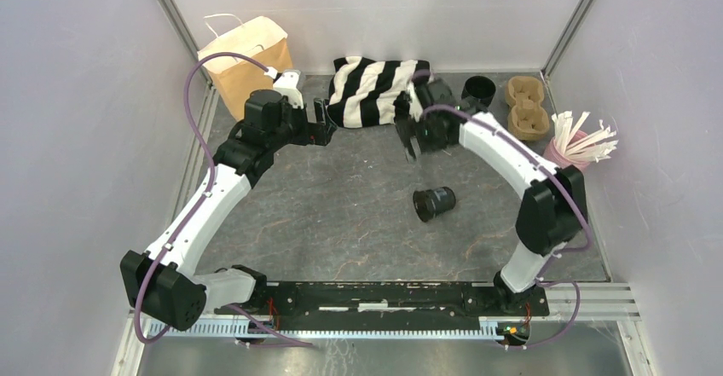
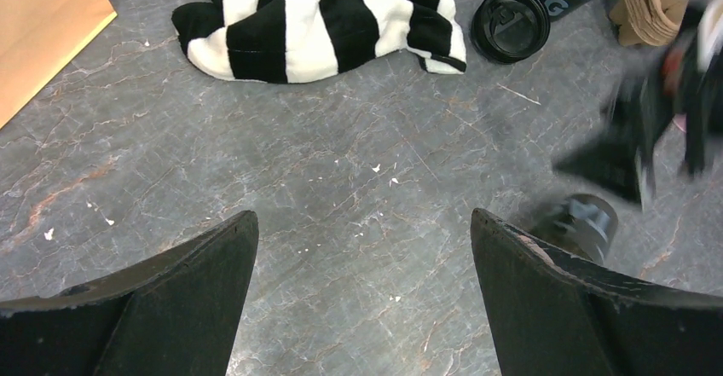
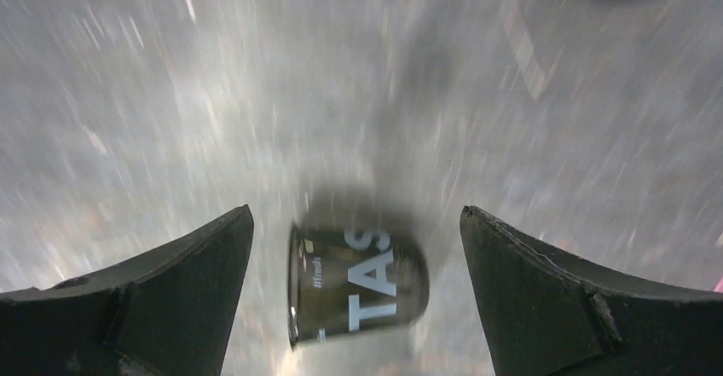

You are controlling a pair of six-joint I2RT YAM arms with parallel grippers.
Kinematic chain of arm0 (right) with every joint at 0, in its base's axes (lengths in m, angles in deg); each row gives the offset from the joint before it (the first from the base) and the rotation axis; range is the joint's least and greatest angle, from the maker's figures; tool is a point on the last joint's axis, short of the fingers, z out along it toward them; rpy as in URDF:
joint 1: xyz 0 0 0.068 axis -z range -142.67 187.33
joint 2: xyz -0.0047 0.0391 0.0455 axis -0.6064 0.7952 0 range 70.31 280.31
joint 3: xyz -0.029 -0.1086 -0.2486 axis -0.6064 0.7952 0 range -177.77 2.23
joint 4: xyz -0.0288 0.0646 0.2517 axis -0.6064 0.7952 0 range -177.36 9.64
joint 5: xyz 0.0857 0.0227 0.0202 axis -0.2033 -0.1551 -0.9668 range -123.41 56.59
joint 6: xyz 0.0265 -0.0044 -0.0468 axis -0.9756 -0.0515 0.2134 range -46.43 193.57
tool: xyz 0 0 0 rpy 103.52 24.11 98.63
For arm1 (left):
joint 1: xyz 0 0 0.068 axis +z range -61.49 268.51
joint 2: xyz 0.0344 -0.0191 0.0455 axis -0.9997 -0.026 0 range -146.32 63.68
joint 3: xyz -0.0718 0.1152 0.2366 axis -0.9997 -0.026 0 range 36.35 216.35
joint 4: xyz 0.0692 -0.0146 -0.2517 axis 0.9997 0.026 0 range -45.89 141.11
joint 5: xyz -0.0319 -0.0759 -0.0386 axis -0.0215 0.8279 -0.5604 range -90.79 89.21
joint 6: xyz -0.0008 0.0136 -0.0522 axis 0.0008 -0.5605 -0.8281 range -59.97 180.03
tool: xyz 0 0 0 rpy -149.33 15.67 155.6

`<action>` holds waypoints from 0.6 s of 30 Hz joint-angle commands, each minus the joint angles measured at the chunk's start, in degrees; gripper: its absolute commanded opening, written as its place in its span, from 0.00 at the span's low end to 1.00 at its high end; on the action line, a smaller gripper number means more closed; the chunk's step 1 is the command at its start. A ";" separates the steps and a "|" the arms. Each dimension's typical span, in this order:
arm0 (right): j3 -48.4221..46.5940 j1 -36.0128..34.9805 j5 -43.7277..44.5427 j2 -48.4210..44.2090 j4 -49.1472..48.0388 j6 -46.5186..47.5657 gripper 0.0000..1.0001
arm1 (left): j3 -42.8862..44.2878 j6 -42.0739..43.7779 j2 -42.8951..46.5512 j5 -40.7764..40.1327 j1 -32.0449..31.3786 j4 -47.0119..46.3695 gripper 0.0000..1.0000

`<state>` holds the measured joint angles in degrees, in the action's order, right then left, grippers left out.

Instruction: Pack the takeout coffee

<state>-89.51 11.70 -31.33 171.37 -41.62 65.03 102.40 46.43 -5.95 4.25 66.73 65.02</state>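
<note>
The takeout coffee (image 1: 434,203), a small black cup with white lettering, lies on its side on the grey table, right of centre. My right gripper (image 1: 414,148) hangs open above and behind it, not touching it. In the blurred right wrist view the takeout coffee (image 3: 358,286) lies loose below the wide-apart fingers of the right gripper (image 3: 356,214). My left gripper (image 1: 326,130) stands open over bare table near the striped cloth. The left wrist view has the left gripper (image 2: 365,218) empty, with the takeout coffee (image 2: 584,222) at the right. The brown paper bag (image 1: 243,65) stands at the back left.
A black-and-white striped cloth (image 1: 375,90) lies at the back centre. A lidless black cup (image 1: 479,90), cardboard cup carriers (image 1: 527,107) and a pink cup of white sticks (image 1: 575,141) stand at the back right. A loose black lid (image 2: 511,22) lies next to the cloth.
</note>
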 commanded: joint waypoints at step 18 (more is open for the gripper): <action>52.29 -11.94 7.01 -38.39 6.93 -17.70 0.97 | 0.16 -3.33 1.53 4.97 -2.94 1.46 1.00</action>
<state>-40.77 -0.17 -26.17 134.97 -31.24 54.60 101.76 45.62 -5.90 7.24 64.00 65.33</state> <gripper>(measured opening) 0.979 0.994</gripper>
